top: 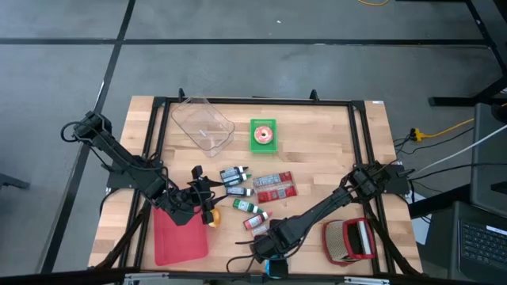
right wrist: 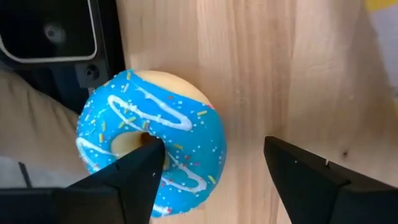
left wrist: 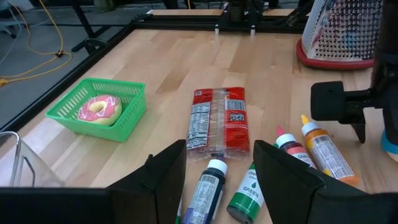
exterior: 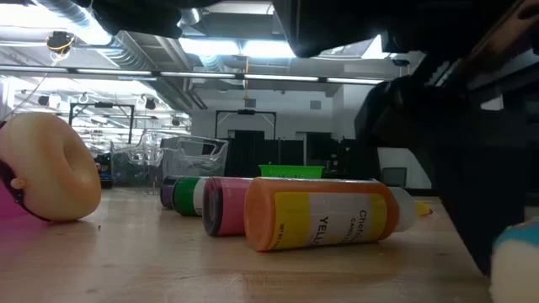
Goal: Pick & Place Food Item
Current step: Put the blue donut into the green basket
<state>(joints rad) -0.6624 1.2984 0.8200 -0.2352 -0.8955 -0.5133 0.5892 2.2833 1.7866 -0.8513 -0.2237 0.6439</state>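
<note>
The right end effector (right wrist: 211, 171) hung open, empty, over the blue-iced ring doughnut (right wrist: 152, 143); probably light, soft; grip across the ring.

The wooden table (top: 317, 150) carries several items. A clear plastic container (top: 203, 124) sits near the far edge. Beside it is a green basket (top: 264, 134) holding a pink-frosted donut (left wrist: 99, 108). One red snack packet lies near the centre. Several small bottles (top: 235, 174) lie on their sides next to the packet; one has a green label (left wrist: 245, 196), another an orange body with a yellow label (exterior: 324, 215). A red mat (top: 180, 235) lies flat at the near left corner. A red-rimmed wire basket (top: 348, 241) sits at the near right corner.
</note>
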